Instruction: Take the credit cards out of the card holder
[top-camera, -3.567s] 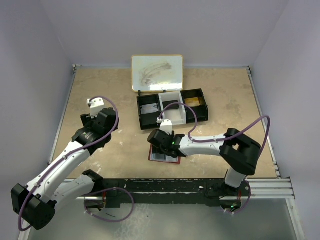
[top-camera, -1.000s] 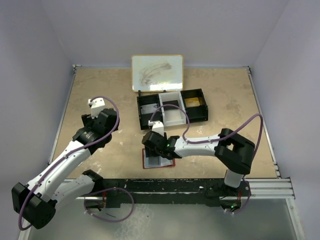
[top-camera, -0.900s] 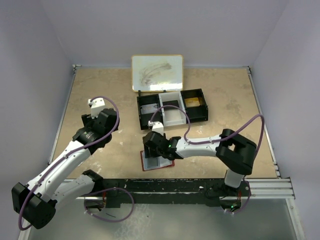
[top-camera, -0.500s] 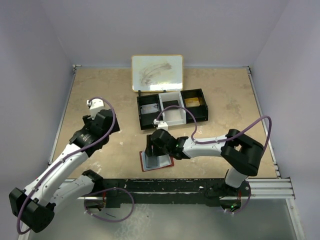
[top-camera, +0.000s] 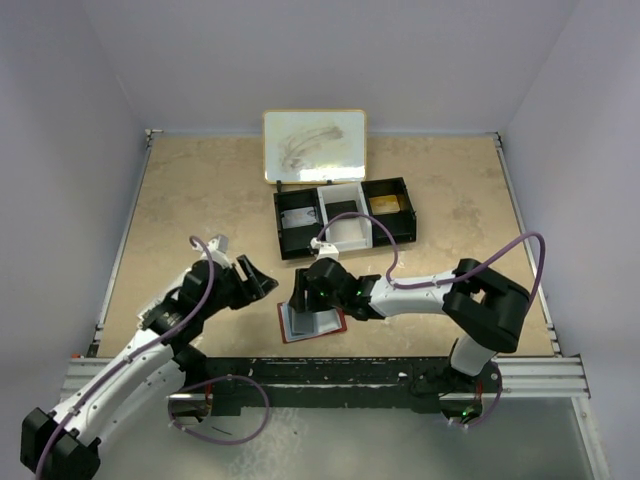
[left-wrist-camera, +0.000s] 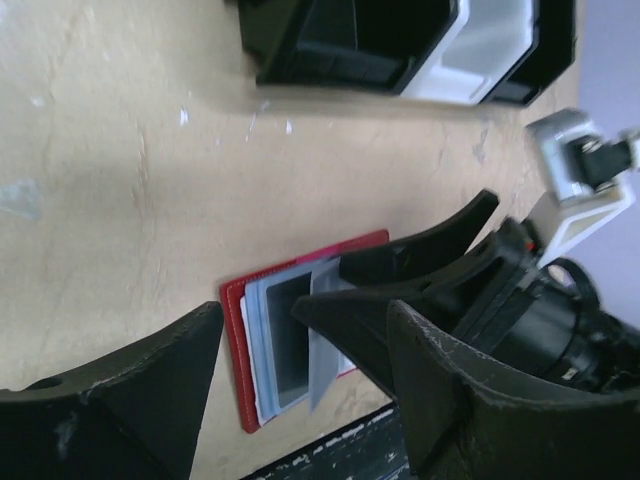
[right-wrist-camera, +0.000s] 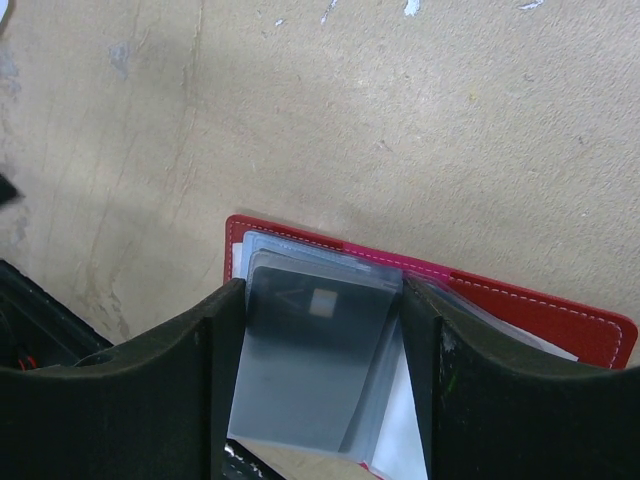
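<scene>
- Underneath all: surface, beige and mottled, walled on three sides.
- Right arm: white and black, reaching leftward along the near edge toward the middle.
- Left arm: white and black, angled in from the near left corner, pointing at the same spot.
- Whiteboard: wood-framed, smudged grey, at the far edge.
- Tray: long, black, three compartments with a white middle one, lying just in front of the whiteboard.
- Card holder: red, lying open and flat on the surface near the front edge, in front of the tray and apart from it, with pale clear sleeves facing up.
- Right gripper: directly over the card holder, fingers set roughly a card's width apart, each meeting a side edge of the grey card.
- Left gripper: just left of the card holder, fingers spread wide, with nothing between them.
- Grey card: dark, translucent, tilted up from the sleeves between the right gripper's fingers.
</scene>
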